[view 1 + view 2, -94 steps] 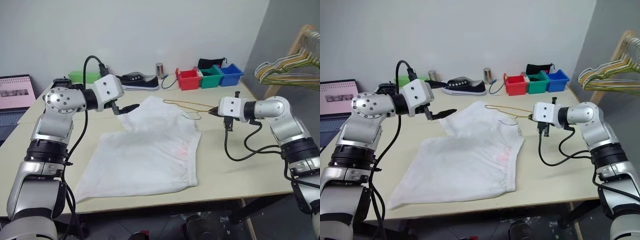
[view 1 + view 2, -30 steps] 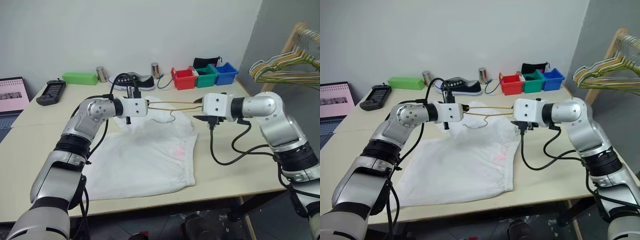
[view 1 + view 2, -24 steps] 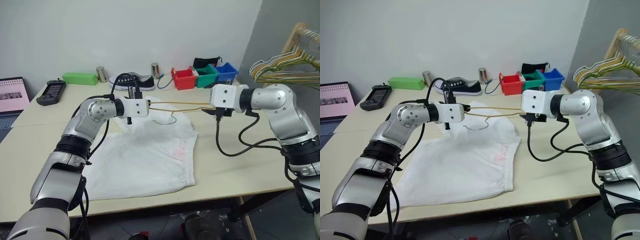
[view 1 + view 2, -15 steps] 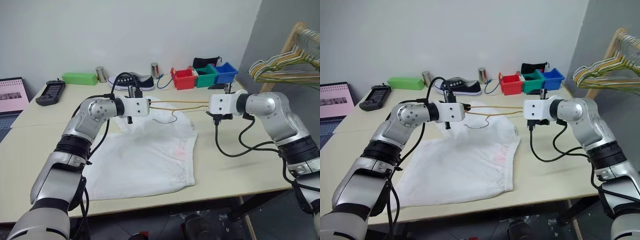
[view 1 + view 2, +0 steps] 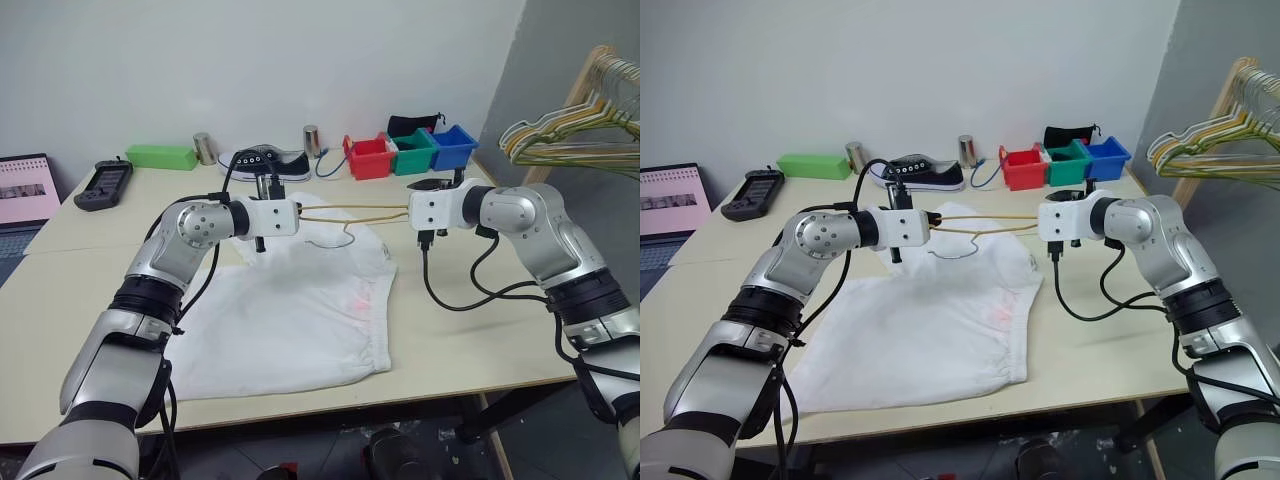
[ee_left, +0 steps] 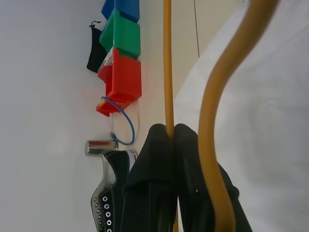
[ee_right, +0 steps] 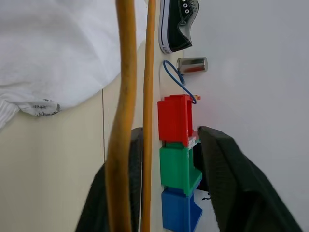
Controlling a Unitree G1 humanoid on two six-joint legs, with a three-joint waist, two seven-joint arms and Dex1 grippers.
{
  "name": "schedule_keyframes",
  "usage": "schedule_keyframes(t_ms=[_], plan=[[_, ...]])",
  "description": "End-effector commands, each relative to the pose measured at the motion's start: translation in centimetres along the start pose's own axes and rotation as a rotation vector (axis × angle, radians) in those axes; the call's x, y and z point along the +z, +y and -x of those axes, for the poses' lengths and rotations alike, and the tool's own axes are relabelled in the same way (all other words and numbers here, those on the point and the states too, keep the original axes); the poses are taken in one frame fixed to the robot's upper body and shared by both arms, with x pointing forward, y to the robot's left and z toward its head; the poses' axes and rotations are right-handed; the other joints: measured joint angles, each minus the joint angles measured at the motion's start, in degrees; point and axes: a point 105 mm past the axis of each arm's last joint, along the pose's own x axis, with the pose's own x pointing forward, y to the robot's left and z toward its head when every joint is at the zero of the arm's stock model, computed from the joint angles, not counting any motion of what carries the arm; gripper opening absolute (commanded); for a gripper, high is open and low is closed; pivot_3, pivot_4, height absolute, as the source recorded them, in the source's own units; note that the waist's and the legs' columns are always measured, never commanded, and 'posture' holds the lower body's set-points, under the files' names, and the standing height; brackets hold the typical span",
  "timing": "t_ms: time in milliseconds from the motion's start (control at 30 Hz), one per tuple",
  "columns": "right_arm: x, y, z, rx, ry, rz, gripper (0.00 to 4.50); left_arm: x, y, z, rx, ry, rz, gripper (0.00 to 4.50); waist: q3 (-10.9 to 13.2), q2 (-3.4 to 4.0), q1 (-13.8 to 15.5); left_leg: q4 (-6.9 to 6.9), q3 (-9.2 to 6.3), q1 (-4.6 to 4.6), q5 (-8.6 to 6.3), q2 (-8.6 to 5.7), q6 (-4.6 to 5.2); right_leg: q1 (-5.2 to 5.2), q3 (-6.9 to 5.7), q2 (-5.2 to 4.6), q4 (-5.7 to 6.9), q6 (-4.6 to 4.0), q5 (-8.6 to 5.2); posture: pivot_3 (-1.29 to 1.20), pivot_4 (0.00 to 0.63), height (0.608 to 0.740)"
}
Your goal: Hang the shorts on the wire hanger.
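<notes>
The wire hanger point(image 5: 350, 208) hangs above the shorts point(image 5: 290, 300), which lie flat on the table point(image 5: 480, 330). The left gripper point(image 5: 297, 211) is clamped on one end; the right gripper point(image 7: 164, 140), fingers parted, straddles the other. Bins point(image 5: 410, 152) and a sneaker point(image 5: 265, 161) sit behind, with bare tabletop on the right.

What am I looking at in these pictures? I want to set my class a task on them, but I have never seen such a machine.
This is a humanoid robot with two arms, each ending in a two-fingered pincer. Two pictures look down from cameras in its head; the other two are taken from its wrists, looking along the fingers.

On the table lie white shorts. At the back stand a black sneaker, red, green and blue bins, a green box and a handset.

The left pincer is shut on one end of a thin yellow wire hanger, held above the shorts. The right pincer is at the other end, fingers apart with the wire between them.
</notes>
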Motion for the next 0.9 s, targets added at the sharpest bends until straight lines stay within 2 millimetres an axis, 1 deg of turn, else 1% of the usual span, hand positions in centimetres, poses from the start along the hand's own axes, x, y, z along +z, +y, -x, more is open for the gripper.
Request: schedule_keyframes(t_ms=[33, 133, 233, 300, 367, 467, 500, 567, 633, 667, 700, 733, 800, 867, 900], plan=[[0.5, -1.8, 0.7, -0.057, -0.001, 0.053, 0.7, 0.4, 1.8, 0.6, 0.051, -0.007, -0.027, 0.0, 0.0, 0.0, 0.0, 0.0, 0.0, 0.0, 0.0, 0.0, 0.0, 0.0, 0.0, 0.0, 0.0, 0.0, 0.0, -0.25, 0.02, 0.74], [0.4, -1.8, 0.8, -0.056, 0.006, 0.059, 0.03, 0.4, 2.0, 0.5, 0.055, -0.003, -0.035, 0.0, 0.0, 0.0, 0.0, 0.0, -0.01, 0.0, 0.0, 0.0, 0.0, 0.0, 0.0, 0.0, 0.0, 0.0, 0.0, -0.25, 0.021, 0.74], [0.4, -1.7, 0.8, -0.054, 0.008, 0.06, 0.01, 0.4, 2.2, 0.5, 0.06, -0.003, -0.042, 0.0, 0.0, 0.0, 0.0, 0.0, 0.0, 0.0, 0.0, 0.0, 0.0, 0.0, 0.0, 0.0, 0.0, 0.0, 0.0, -0.26, 0.022, 0.74], [0.3, -1.7, 0.8, -0.054, 0.009, 0.05, 0.0, 0.6, 2.7, 0.5, 0.085, -0.021, -0.021, 0.54, 0.0, 0.0, 0.0, 0.0, 0.0, 0.0, 0.0, 0.0, 0.0, 0.0, 0.0, 0.0, 0.0, 0.0, 0.0, -0.26, 0.022, 0.74], [0.3, -1.5, 0.8, -0.049, 0.01, 0.044, 0.0, 0.8, 3.0, 0.6, 0.097, -0.03, -0.015, 0.88, 0.0, 0.0, 0.0, 0.0, 0.0, 0.0, 0.0, 0.0, 0.0, 0.0, 0.0, 0.0, 0.0, 0.0, 0.0, -0.26, 0.023, 0.74], [0.3, -1.1, 0.8, -0.032, 0.007, 0.025, 0.0, 1.2, 3.5, 0.9, 0.113, -0.068, -0.012, 1.59, 0.0, 0.0, 0.0, 0.0, 0.0, 0.0, 0.0, 0.0, 0.0, 0.0, 0.0, 0.0, 0.0, 0.0, 0.0, -0.26, 0.024, 0.74], [0.3, -1.0, 0.7, -0.029, 0.005, 0.013, 0.0, 1.5, 3.6, 1.1, 0.113, -0.09, -0.01, 1.74, 0.0, 0.0, 0.0, 0.0, 0.0, 0.0, 0.0, 0.0, 0.0, 0.0, 0.0, 0.0, 0.0, 0.0, 0.0, -0.26, 0.024, 0.74], [0.2, -0.8, 0.7, -0.025, 0.005, -0.008, 0.0, 1.8, 3.7, 1.5, 0.108, -0.125, -0.012, 2.2, 0.0, 0.0, 0.0, 0.0, 0.0, 0.0, 0.0, 0.0, 0.0, 0.0, 0.0, 0.0, 0.0, 0.0, 0.0, -0.26, 0.024, 0.74], [-0.2, -0.2, 0.6, -0.01, 0.007, -0.091, 0.0, 2.1, 4.0, 2.3, 0.097, -0.169, 0.024, 2.52, 0.0, 0.0, -0.1, 0.0, 0.0, 0.0, 0.0, 0.0, 0.0, 0.0, 0.0, -0.01, 0.0, 0.0, 0.0, -0.25, 0.023, 0.74], [-0.4, 0.0, 0.6, -0.003, 0.008, -0.132, 0.0, 2.2, 4.1, 2.7, 0.09, -0.185, 0.034, 2.78, 0.0, 0.0, -0.1, 0.0, 0.01, 0.0, 0.0, 0.0, 0.0, 0.0, 0.0, -0.01, 0.0, 0.0, 0.0, -0.25, 0.023, 0.74], [-0.7, 0.2, 0.6, 0.006, 0.009, -0.182, 0.0, 2.3, 4.0, 3.0, 0.082, -0.195, 0.039, 2.94, 0.0, 0.0, -0.2, 0.0, 0.01, 0.0, 0.0, 0.01, 0.0, 0.0, -0.01, -0.01, 0.0, 0.0, 0.0, -0.25, 0.023, 0.74], [-1.1, 0.8, 0.6, 0.027, 0.01, -0.274, 0.0, 2.4, 3.6, 3.3, 0.064, -0.204, 0.042, 3.23, 0.0, 0.0, -0.2, 0.0, 0.0, 0.01, 0.0, 0.01, 0.0, 0.0, -0.01, 0.0, 0.0, 0.0, 0.0, -0.25, 0.023, 0.74], [-2.0, 2.1, 0.7, 0.079, 0.004, -0.535, 0.0, 2.5, 2.9, 4.1, 0.033, -0.221, 0.081, 3.58, 0.0, -0.01, -0.3, 0.01, 0.0, 0.01, 0.0, 0.01, 0.0, 0.01, 0.0, -0.01, 0.02, 0.0, 0.0, -0.25, 0.023, 0.74], [-2.8, 3.0, 1.2, 0.125, 0.017, -0.691, 0.0, 2.7, 2.6, 4.7, 0.029, -0.24, 0.146, 4.19, 0.0, 0.0, -0.3, 0.03, -0.03, 0.07, 0.0, 0.01, 0.0, 0.14, -0.02, -0.01, 0.01, 0.0, 0.0, -0.24, 0.023, 0.74], [-3.3, 3.5, 1.5, 0.148, 0.033, -0.735, 0.0, 2.9, 2.6, 5.0, 0.033, -0.254, 0.196, 4.44, 0.0, 0.0, -0.1, 0.03, -0.03, 0.08, 0.0, 0.0, 0.0, 0.15, -0.02, -0.03, 0.01, 0.0, 0.0, -0.24, 0.023, 0.74]])
